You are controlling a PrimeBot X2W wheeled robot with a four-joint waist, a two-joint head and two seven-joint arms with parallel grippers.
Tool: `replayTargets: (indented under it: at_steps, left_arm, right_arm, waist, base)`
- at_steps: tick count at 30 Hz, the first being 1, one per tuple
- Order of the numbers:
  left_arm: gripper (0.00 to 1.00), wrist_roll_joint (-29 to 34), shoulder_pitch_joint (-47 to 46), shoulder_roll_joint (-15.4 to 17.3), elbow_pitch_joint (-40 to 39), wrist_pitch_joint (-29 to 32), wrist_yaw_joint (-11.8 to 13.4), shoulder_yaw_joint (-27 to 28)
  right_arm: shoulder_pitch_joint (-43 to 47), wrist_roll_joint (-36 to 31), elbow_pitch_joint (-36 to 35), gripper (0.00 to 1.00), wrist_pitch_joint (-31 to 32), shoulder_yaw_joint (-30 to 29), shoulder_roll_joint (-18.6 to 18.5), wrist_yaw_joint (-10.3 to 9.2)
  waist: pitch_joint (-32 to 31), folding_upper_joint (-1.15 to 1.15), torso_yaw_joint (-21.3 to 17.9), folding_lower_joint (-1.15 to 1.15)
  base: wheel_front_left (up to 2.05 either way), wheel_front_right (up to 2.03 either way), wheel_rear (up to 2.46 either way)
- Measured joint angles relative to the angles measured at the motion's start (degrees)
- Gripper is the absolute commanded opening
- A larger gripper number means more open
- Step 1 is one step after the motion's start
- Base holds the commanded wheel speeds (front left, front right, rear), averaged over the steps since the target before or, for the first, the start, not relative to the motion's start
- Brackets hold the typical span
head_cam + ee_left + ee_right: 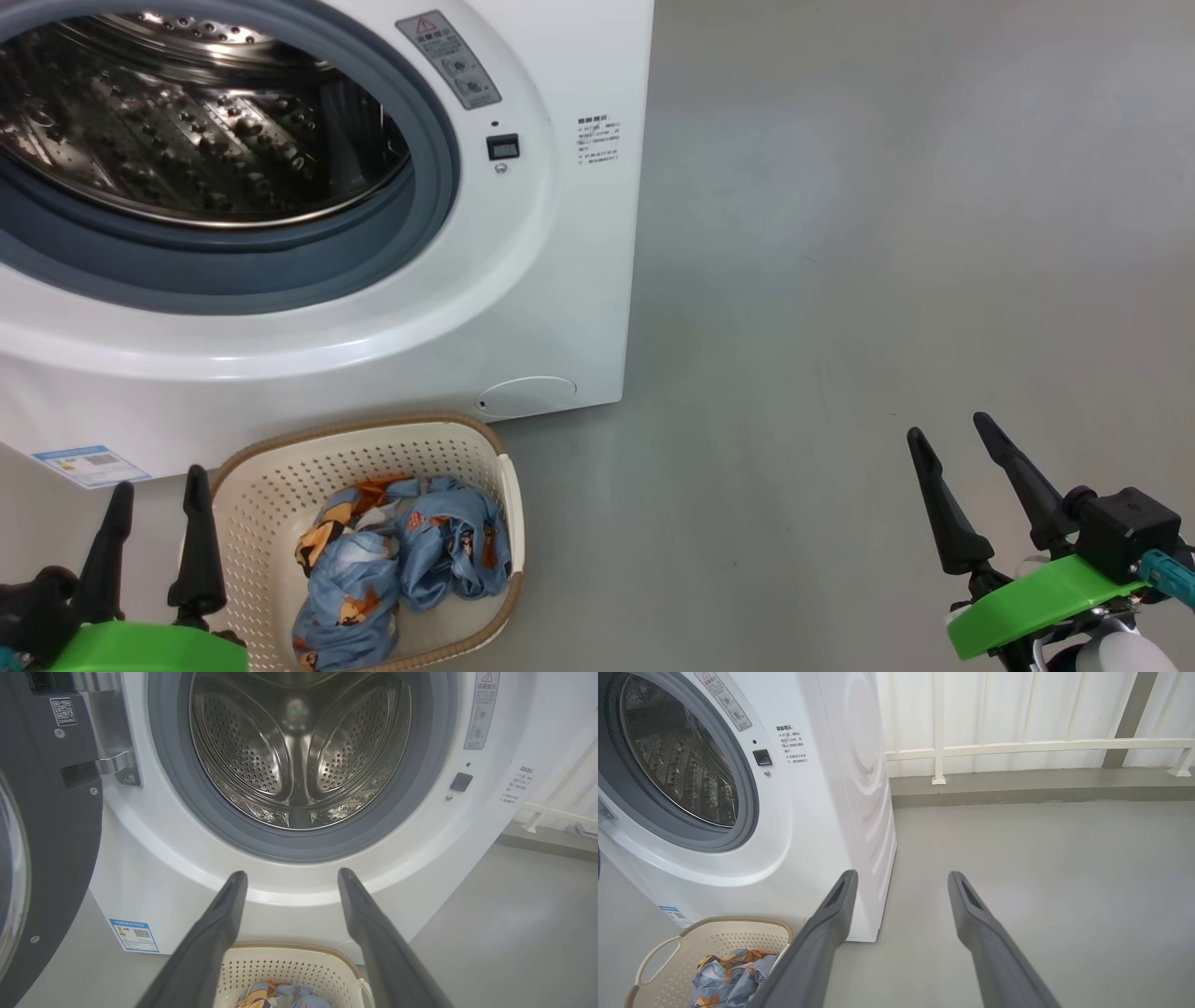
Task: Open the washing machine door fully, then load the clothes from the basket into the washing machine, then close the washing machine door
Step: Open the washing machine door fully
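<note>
The white washing machine (523, 280) (154, 868) (840, 788) stands with its steel drum exposed. Its black-rimmed door (51, 826) is swung wide open at the left of the left wrist view. On the floor in front sits the cream basket (271, 485) (289, 966) (705, 942), holding the light blue clothes (401, 551) (275, 996) (728, 975) with orange-brown figures. My left gripper (157, 485) (292, 875) hangs open just left of the basket, nothing between its fingers. My right gripper (948, 429) (901, 875) is open over bare floor, well to the basket's right.
Grey floor (887, 233) stretches to the right of the washer. A white railing (1017, 746) and a low kerb run along the wall behind. A blue label (89, 464) marks the washer's lower left corner.
</note>
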Motion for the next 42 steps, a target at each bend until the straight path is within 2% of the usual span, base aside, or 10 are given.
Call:
replayTargets:
  at_steps: [21,42]
  left_arm:
    - [1.0,1.5,-0.5,-1.0,2.5,0.0,0.0,-1.0]
    - [1.0,1.4,-4.9,-2.5,15.8,0.0,0.0,-5.5]
  right_arm:
    - [-0.8,0.0,-0.1,1.0,0.0,0.0,0.1,0.0]
    - [-2.4,0.0,-1.0,1.0,0.0,0.9,1.2,0.0]
  waist:
    - [0.9,0.0,0.0,0.0]
    - [4.5,0.0,-0.8,0.0]
  base:
    - [0.0,0.0,0.0]
    - [0.0,0.0,0.0]
